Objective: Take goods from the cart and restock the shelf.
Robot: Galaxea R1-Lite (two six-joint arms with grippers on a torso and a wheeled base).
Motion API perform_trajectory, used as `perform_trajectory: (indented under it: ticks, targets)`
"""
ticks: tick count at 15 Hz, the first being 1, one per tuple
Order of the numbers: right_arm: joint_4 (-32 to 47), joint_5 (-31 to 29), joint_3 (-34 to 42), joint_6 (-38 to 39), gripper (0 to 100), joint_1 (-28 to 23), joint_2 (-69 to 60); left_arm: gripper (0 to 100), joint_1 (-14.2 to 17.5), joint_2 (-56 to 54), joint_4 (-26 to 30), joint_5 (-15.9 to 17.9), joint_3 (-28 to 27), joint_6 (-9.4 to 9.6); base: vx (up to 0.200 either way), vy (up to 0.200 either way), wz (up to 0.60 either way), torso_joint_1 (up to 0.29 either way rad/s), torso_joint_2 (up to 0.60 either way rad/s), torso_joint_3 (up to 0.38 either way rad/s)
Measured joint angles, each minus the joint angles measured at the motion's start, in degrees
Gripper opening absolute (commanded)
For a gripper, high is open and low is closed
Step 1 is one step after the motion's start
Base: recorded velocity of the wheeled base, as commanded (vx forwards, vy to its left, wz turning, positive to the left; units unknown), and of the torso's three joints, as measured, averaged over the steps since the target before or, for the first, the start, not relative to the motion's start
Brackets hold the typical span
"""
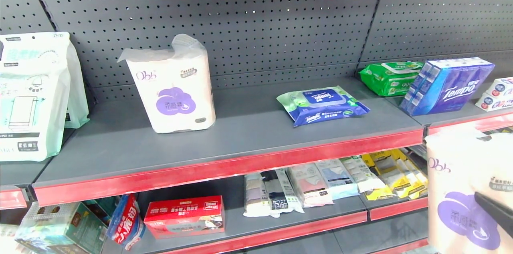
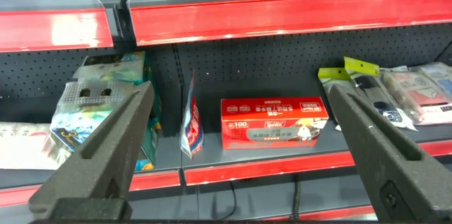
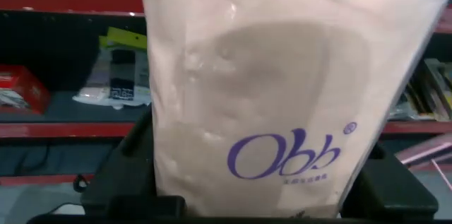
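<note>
Right gripper (image 3: 258, 181) clamps the tissue pack (image 1: 461, 190) upright; bare shelf (image 1: 248, 125) lies up-left, beside its twin (image 1: 174, 89). Left gripper (image 2: 240, 111) gapes wide, empty.

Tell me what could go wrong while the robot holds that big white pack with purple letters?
1. The held toilet paper pack is soft and plastic-wrapped, so it might slip from the right gripper.
2. Going up, it could bump the shelf's red front edge.
3. Set down carelessly, it may topple the matching pack standing on the shelf or land on the wet wipes.
</note>
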State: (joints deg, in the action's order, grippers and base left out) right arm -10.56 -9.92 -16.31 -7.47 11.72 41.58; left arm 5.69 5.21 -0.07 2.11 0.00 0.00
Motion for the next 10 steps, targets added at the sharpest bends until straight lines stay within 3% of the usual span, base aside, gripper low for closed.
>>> perform_trajectory:
  ticks: [3,10]
  targets:
    - [0.1,0.2,0.4,0.3,0,3.3,-2.5,100,0.0,0.0,0.0,0.0,0.0,0.0,0.0,0.0,0.0,0.0,0.0,0.0]
    - [-0.4,3.6,-0.8,-4.8,0,3.6,-3.7,100,0.0,0.0,0.0,0.0,0.0,0.0,0.0,0.0,0.0,0.0,0.0,0.0]
